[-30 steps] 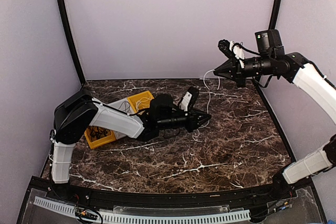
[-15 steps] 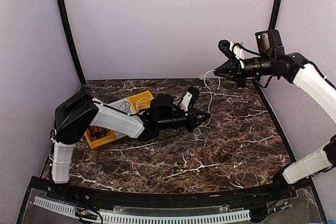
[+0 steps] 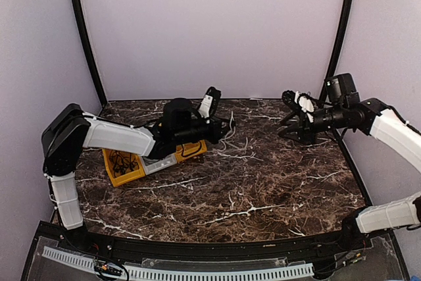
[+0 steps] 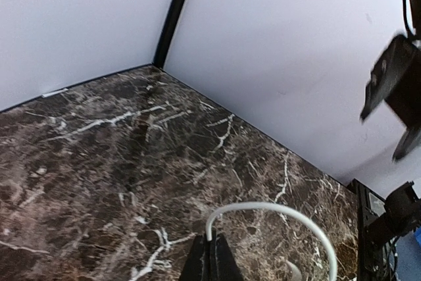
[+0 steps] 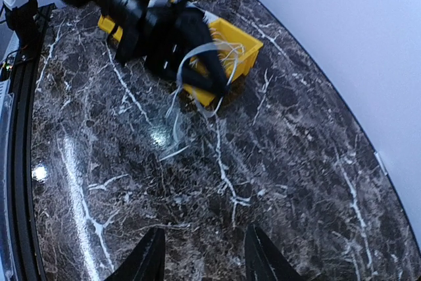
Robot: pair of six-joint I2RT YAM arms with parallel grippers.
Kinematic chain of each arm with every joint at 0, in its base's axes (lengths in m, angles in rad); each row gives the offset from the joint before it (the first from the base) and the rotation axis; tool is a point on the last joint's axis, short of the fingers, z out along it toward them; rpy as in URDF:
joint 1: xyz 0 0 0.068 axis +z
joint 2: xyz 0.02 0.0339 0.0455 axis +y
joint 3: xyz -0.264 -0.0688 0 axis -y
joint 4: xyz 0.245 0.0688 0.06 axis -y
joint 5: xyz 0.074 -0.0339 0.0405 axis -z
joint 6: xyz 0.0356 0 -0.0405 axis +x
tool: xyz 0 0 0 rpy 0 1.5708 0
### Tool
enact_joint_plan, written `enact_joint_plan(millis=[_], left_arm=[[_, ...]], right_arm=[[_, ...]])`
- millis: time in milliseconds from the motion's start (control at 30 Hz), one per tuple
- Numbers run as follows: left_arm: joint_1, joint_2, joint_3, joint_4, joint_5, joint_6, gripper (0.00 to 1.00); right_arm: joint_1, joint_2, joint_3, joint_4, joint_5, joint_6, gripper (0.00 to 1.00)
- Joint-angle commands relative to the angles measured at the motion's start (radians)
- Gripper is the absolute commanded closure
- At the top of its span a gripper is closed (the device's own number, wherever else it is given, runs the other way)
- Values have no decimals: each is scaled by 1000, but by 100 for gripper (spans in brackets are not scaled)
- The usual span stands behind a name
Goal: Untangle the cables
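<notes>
Toward the far edge of the table (image 3: 263, 195), a little left of its middle, I have the left gripper (image 3: 225, 123) raised off the marble with its jaws pressed together on a white cable (image 4: 276, 210). From the left wrist I see that cable leave the closed fingertips, arch up in a round loop and curve back down on the right. From above, the rest of it hangs below the gripper and trails in loose strands on the surface just to the right.

Near the far right corner, the right gripper (image 3: 287, 127) hangs above the table with its jaws apart. From its own wrist camera both fingers (image 5: 148, 258) show at the bottom with only bare marble between them, so it holds nothing. It stands well apart from the white cable.

By the left edge sits a yellow bin (image 3: 120, 177), partly under the left arm. Black cables (image 3: 122, 160) lie tangled in its near compartment, and I can make out thin white cords (image 5: 227, 47) in the far one
</notes>
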Motion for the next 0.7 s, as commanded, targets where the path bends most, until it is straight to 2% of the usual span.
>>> enact_joint_plan(millis=[0, 233, 333, 667], left_arm=[[62, -139, -5, -119, -12, 46, 100], [119, -191, 42, -282, -28, 150, 100], [138, -191, 48, -301, -34, 167, 100], [225, -163, 25, -304, -36, 182, 100]], right_arm=[[-23, -41, -146, 64, -31, 8, 56], [-64, -32, -352, 237, -50, 28, 54], [-64, 5, -368, 242, 0, 11, 54], [-65, 18, -365, 236, -13, 9, 53]])
